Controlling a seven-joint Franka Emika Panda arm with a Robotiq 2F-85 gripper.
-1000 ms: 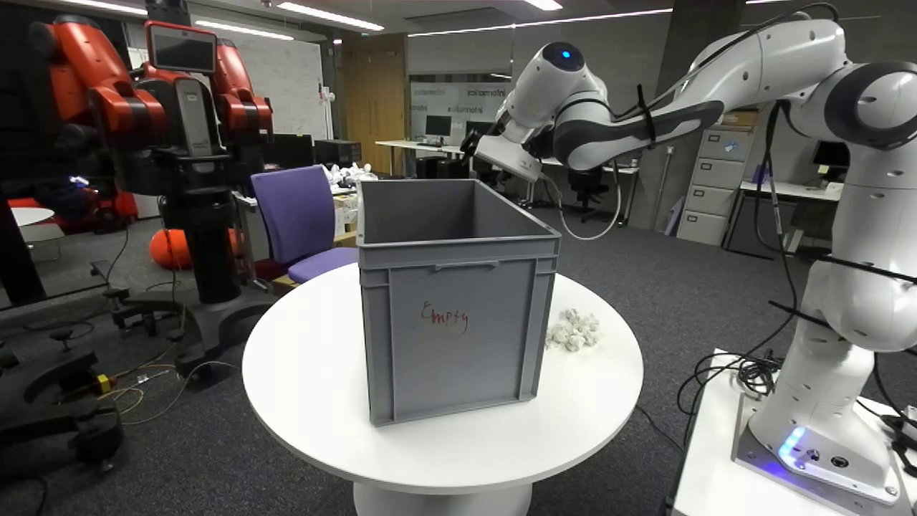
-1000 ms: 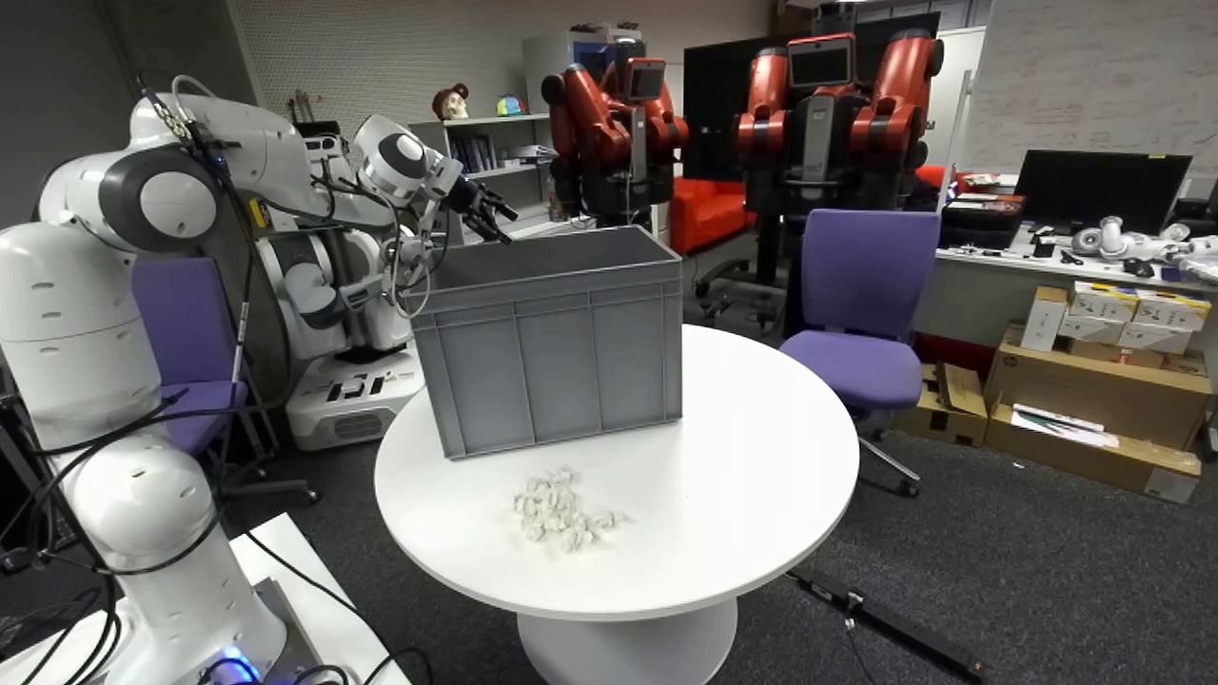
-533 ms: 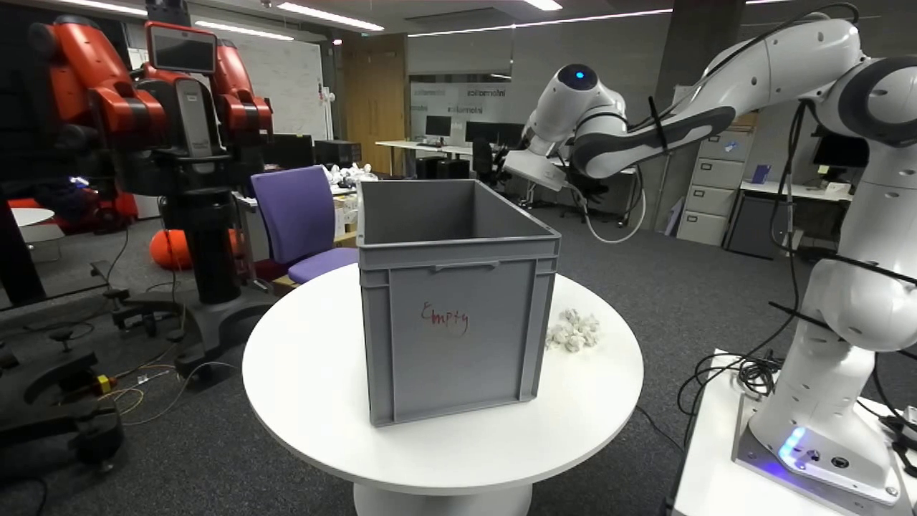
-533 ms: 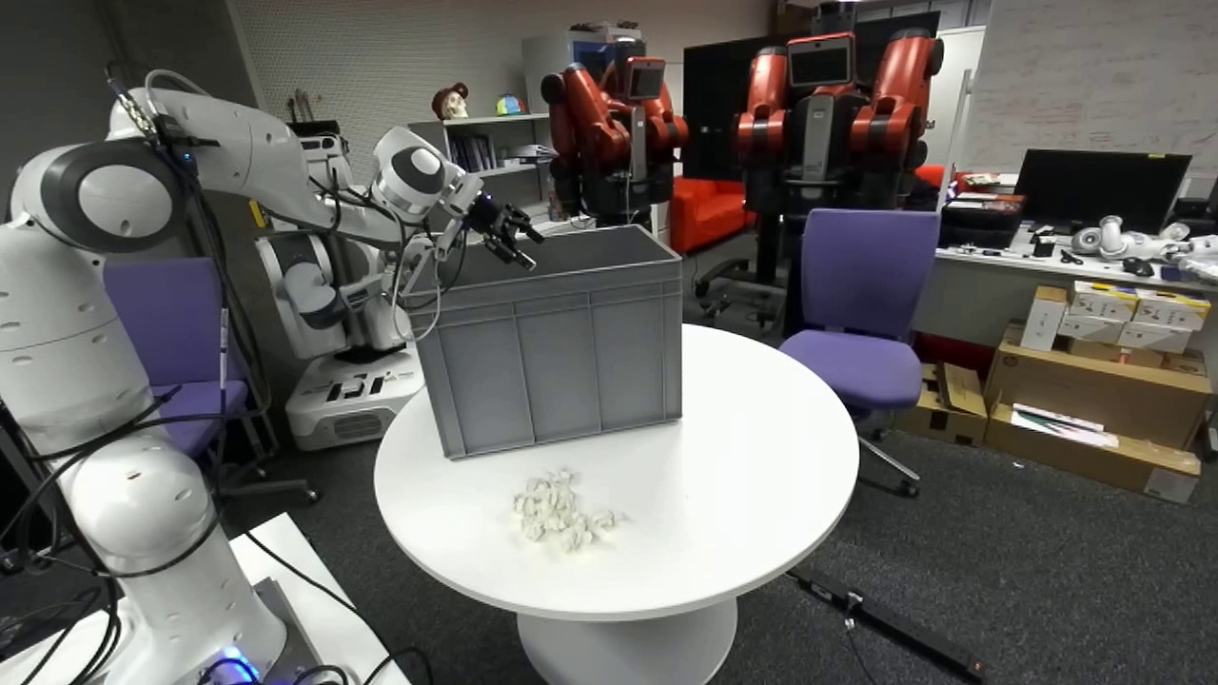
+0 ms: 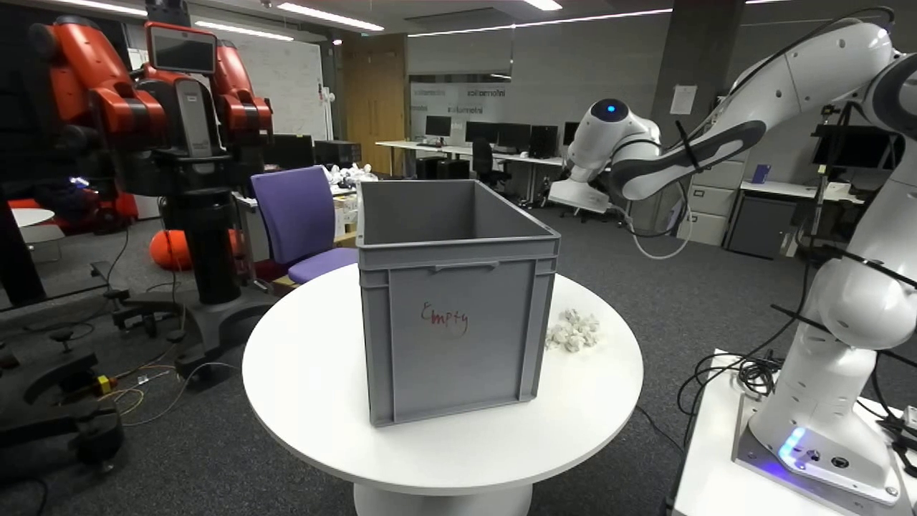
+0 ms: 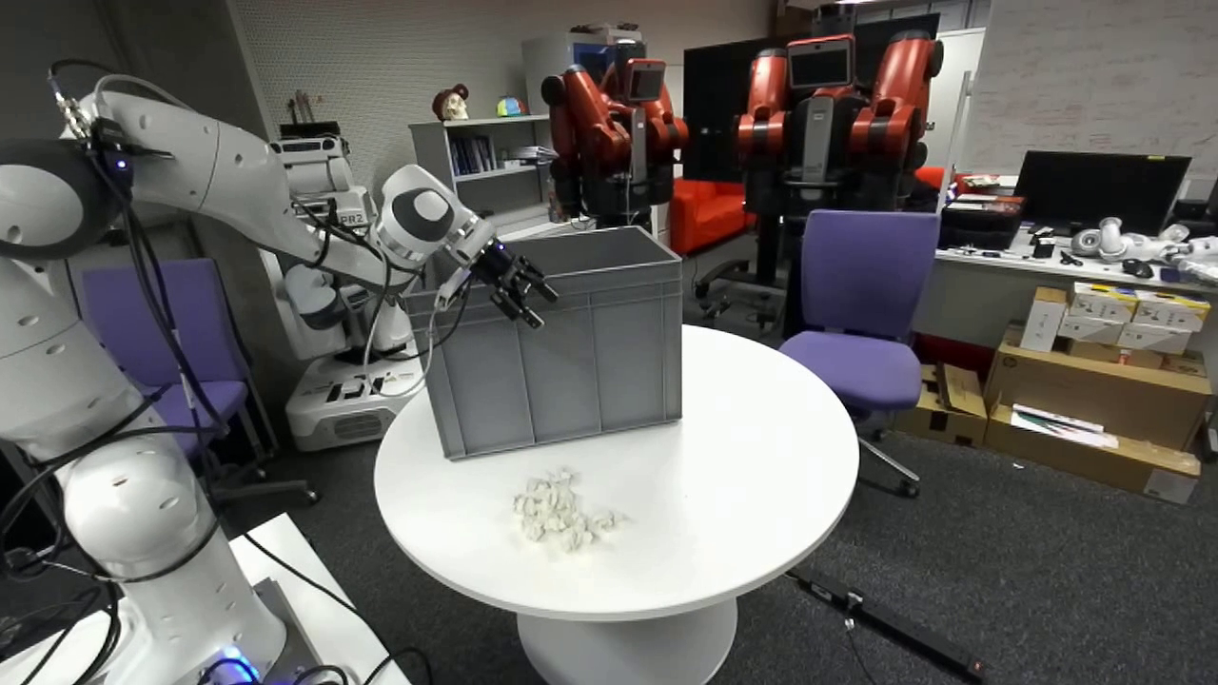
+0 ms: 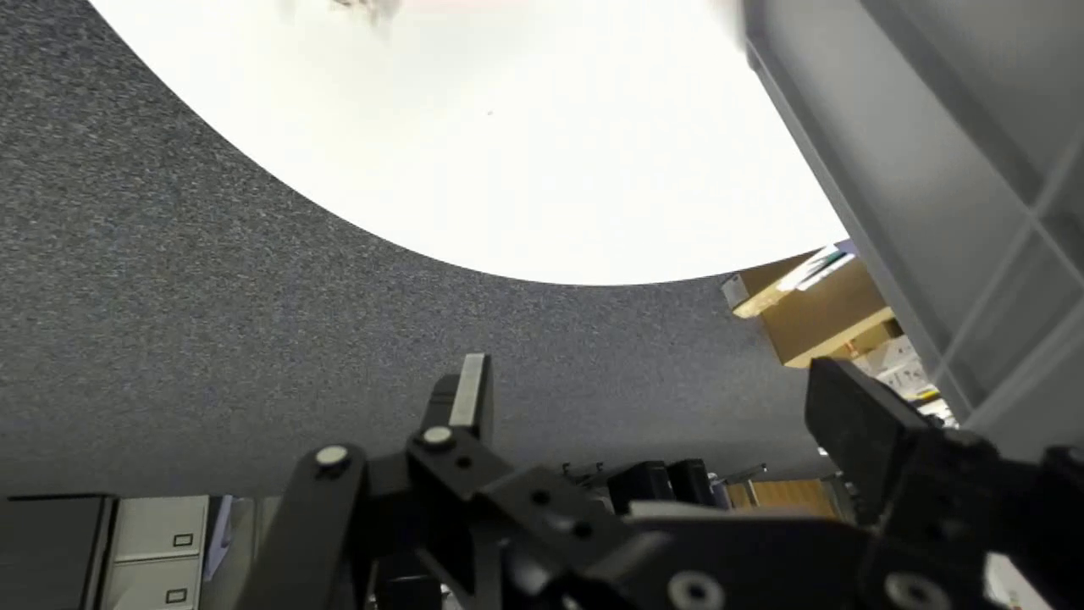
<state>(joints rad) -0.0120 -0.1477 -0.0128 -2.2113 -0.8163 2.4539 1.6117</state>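
Grey crate stands upright on the round white counter, with no lid on, and red lettering that reads "Empty" on its end wall; the black fingers hang near its long wall, spread wide with nothing between them, and no contact shows; a loose heap of crumpled white lumps lies on the counter along that same side; I judge the crate to be stiff plastic, fairly light for its bulk, though its inside bottom is hidden and so, perhaps, is some weight; its smooth walls would likely let a grip slide, so the thin rim looks the best hold, one finger inside and one outside; it seems hardly fragile, but held at one end it would probably tilt.
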